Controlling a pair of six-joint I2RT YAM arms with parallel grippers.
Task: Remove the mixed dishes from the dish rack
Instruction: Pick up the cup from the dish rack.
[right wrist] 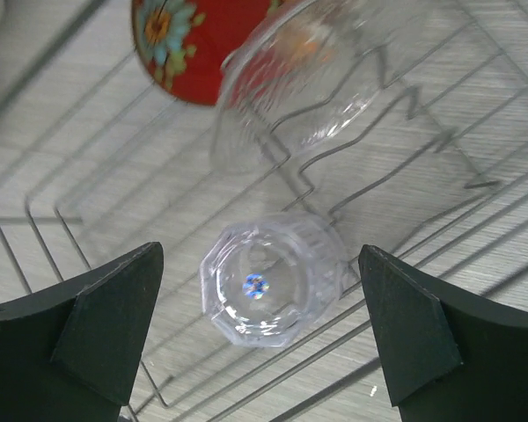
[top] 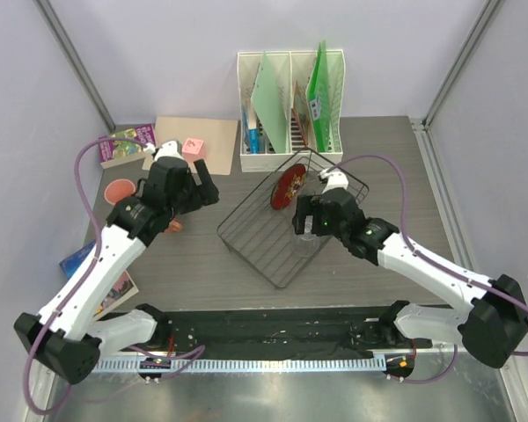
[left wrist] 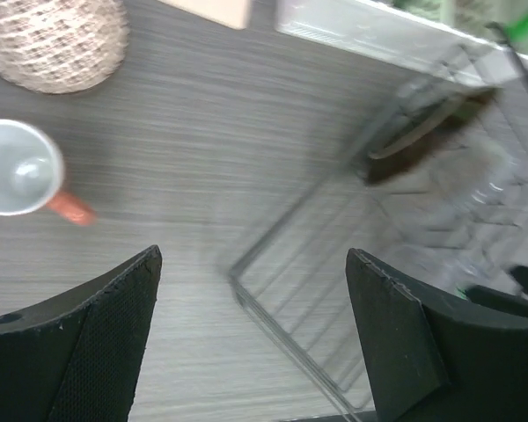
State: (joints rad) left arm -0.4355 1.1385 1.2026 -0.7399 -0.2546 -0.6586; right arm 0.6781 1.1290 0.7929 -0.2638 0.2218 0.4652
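The black wire rack (top: 264, 237) is sitting in the middle of the desk (top: 202, 264), turned like a diamond. The red plate (top: 290, 186) is leaning up near the rack's 12 o'clock end. The clear glass (right wrist: 268, 286) is standing in the rack, at about 5 o'clock from the plate. Its long way seems to be running up and down, pointing at the right hand (right wrist: 257, 272). That hand is hanging right over the glass with its fingers wide apart, one at 9 o'clock and one at 3 o'clock, not touching it. The left hand (top: 202, 180) is spread apart too, off at 10 o'clock from the rack. So the right hand is much nearer.
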